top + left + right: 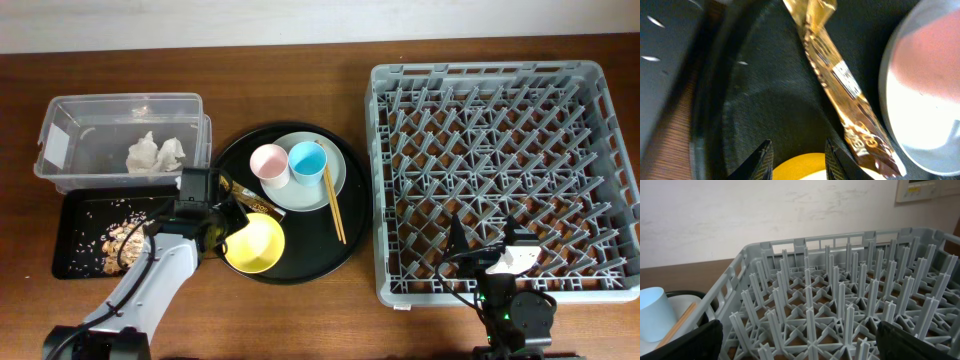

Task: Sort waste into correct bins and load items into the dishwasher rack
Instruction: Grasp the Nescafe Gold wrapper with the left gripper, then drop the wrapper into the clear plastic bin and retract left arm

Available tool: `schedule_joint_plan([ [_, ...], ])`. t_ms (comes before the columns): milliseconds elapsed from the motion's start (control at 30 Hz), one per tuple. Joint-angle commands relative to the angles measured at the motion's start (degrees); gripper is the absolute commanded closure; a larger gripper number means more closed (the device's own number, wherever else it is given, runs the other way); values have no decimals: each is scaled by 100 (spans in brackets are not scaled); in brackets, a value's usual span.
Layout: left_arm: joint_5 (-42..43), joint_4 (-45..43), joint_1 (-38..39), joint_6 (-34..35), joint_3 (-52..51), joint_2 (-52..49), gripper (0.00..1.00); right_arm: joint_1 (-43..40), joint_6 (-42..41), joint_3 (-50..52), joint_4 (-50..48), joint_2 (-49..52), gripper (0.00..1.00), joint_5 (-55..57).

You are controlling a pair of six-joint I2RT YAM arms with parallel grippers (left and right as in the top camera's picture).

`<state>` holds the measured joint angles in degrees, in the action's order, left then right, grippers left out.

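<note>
The left gripper (798, 159) is open above the edge of the round yellow bowl (255, 243), beside the crinkled gold-brown wrapper (840, 85) on the round black tray (305, 255); the right gripper (797, 332) gapes over the grey plastic grid rack (840, 295).

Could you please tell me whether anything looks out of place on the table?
The gold wrapper lies on the round black tray beside the yellow bowl; it is waste, yet it has not been binned.
</note>
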<state>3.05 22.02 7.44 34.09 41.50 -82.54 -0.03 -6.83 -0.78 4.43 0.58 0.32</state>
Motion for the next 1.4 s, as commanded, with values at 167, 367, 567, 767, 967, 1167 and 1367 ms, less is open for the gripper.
schedule_joint_plan([
  [167, 1744, -142, 2, 44, -42, -50, 66, -35, 39, 46, 22, -37, 2, 9],
  [367, -286, -433, 2, 964, -44, -107, 55, -35, 39, 46, 22, -33, 2, 9],
  [567, -63, -1362, 2, 1025, -44, -955, 62, -35, 39, 46, 22, -33, 2, 9],
  [767, 168, -1375, 7, 1021, -42, -1038, 94, -37, 39, 46, 22, -33, 2, 9],
  [967, 210, -1078, -9, 1023, -42, 175, 100, -35, 39, 46, 22, -33, 2, 9],
  [1167, -697, -645, -52, 1023, -39, 2531, 100, -35, 39, 46, 22, -33, 2, 9],
  [1367, -1038, -1808, -1266, 1021, -39, 2205, 99, -35, 39, 46, 22, -33, 2, 9],
])
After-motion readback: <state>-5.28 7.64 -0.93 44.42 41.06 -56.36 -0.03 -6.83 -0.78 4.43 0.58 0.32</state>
